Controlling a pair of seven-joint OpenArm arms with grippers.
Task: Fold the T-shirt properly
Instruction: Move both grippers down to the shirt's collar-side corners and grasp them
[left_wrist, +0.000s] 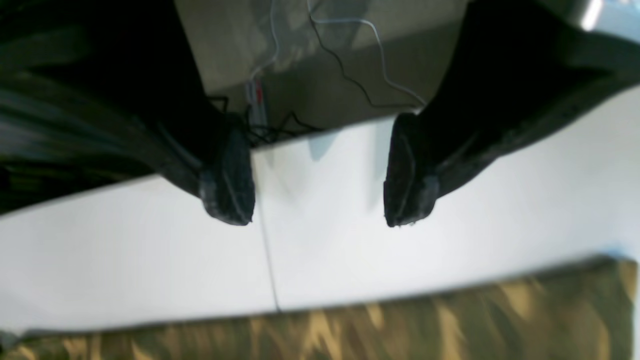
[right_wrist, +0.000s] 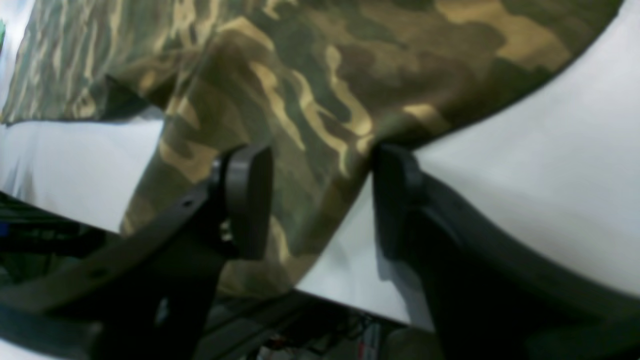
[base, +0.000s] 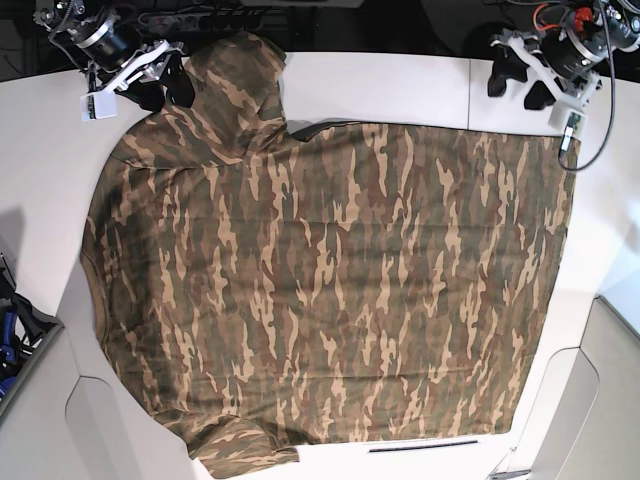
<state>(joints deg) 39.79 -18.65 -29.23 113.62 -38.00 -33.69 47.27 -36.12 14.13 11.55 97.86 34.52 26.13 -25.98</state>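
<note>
The camouflage T-shirt (base: 330, 290) lies spread flat on the white table (base: 400, 85), one sleeve (base: 235, 80) pointing to the far edge. My right gripper (base: 170, 82) is at the far left beside that sleeve. In the right wrist view it (right_wrist: 320, 195) is open, with the sleeve cloth (right_wrist: 300, 100) lying between and just past its fingers (right_wrist: 247, 200). My left gripper (base: 515, 80) is at the far right, off the cloth. In the left wrist view it (left_wrist: 317, 200) is open and empty above bare table, with the shirt's edge (left_wrist: 350, 330) below it.
Cables (left_wrist: 350, 75) hang beyond the table's far edge. A seam (left_wrist: 267, 260) runs across the tabletop under the left gripper. A dark frame (base: 15, 335) stands at the table's left side. The table's front edge has rounded cut-outs (base: 580, 400).
</note>
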